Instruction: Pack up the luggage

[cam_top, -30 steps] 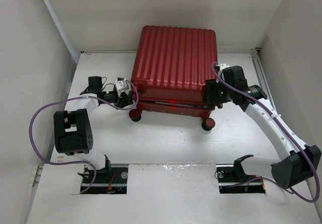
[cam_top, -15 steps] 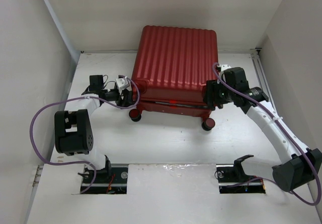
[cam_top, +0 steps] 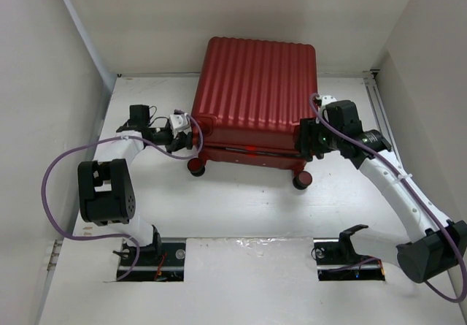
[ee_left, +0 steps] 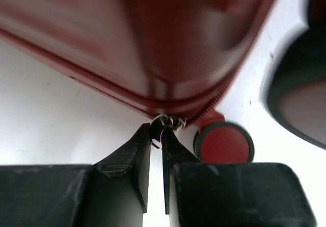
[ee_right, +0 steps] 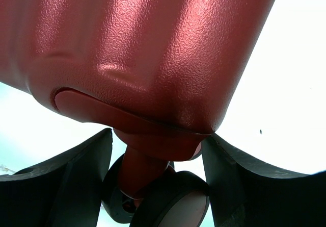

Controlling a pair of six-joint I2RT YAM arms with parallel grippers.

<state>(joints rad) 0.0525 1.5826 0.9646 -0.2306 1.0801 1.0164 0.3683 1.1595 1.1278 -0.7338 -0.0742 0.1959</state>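
Observation:
The luggage [cam_top: 255, 84] is a dark-red ribbed suitcase lying closed on the white table. My left gripper [cam_top: 193, 139] is at its near left corner, above a wheel [cam_top: 195, 166]. In the left wrist view the left gripper [ee_left: 157, 131] is pinched on the small zipper pull [ee_left: 164, 121] at the zip seam, beside a red wheel [ee_left: 223, 144]. My right gripper [cam_top: 303, 141] is at the near right corner. In the right wrist view the right gripper [ee_right: 158, 135] straddles the wheel housing [ee_right: 153, 140], both fingers touching it, with the wheel [ee_right: 173, 199] below.
White walls [cam_top: 44, 62] close in the table on the left, back and right. The other near wheel [cam_top: 300, 181] stands in front of the suitcase. Purple cables [cam_top: 55, 186] loop from both arms. Two slots [cam_top: 149, 255] with arm bases lie at the near edge.
My left gripper has shifted slightly farther along the suitcase's left corner and is again pinched on the zipper pull. The right arm and suitcase have barely moved.

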